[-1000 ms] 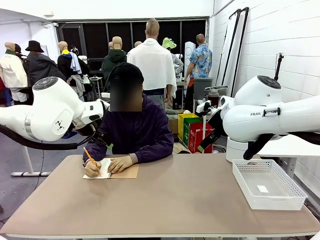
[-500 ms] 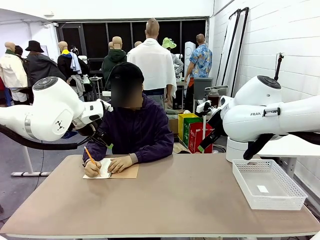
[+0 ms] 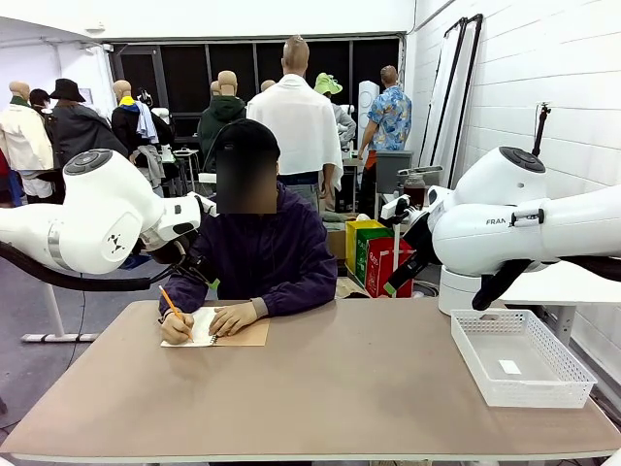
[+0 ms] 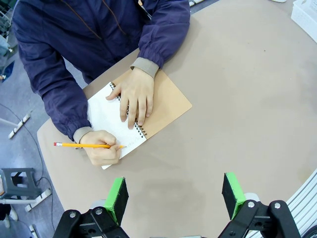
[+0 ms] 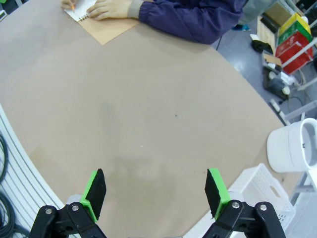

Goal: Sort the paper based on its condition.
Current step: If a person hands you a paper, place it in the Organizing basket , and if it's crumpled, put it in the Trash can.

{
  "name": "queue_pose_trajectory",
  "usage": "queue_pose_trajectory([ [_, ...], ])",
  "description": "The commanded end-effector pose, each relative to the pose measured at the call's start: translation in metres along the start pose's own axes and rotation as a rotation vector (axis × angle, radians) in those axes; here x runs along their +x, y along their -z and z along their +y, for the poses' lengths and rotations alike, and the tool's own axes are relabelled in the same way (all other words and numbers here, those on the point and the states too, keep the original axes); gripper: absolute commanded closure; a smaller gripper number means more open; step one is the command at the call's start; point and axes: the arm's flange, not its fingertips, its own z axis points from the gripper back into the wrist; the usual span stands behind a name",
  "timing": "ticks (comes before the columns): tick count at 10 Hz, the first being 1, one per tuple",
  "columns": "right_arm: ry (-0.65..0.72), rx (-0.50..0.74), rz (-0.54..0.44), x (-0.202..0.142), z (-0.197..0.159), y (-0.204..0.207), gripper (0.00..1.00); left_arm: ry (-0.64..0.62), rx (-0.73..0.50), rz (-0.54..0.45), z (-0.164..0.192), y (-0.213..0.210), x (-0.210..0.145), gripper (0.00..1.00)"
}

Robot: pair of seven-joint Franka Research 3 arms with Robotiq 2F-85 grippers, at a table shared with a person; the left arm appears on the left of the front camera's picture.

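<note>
Paper on show is the open white page of a spiral-bound notepad, lying at the far left part of the table, right in front of the person sitting there. From where I stand, the person's writing hand rests on the near corner of the page with a yellow pencil in it, tip on the sheet. The other hand lies flat across the page and the wire binding. The brown card cover sticks out from under that hand.

The left gripper hangs above bare tabletop on the robot's side of the notepad, clear of the page and touching nothing. Its green pads stand wide apart with nothing between them. Neither the person's hands nor the dark blue sleeves lie between those fingers and the near edge of the sheet.

The right gripper is well away from the page, over the other part of the table, jaws spread fully and empty. In its wrist view the notepad sits off in the far corner.

A white mesh tray stands at the table's right edge, near the right arm. A small white slip lies on its floor.
</note>
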Motion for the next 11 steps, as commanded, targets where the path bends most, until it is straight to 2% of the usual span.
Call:
queue_pose_trajectory([
  [1,0.003,0.001,0.0,0.0,0.0001,0.0001,0.0,-0.005,-0.006,0.006,0.0012,0.0012,-0.0004,0.0],
  [11,0.003,0.001,0.0,0.0,0.0001,0.0001,0.0,-0.005,-0.006,0.006,0.0012,0.0012,-0.0004,0.0],
])
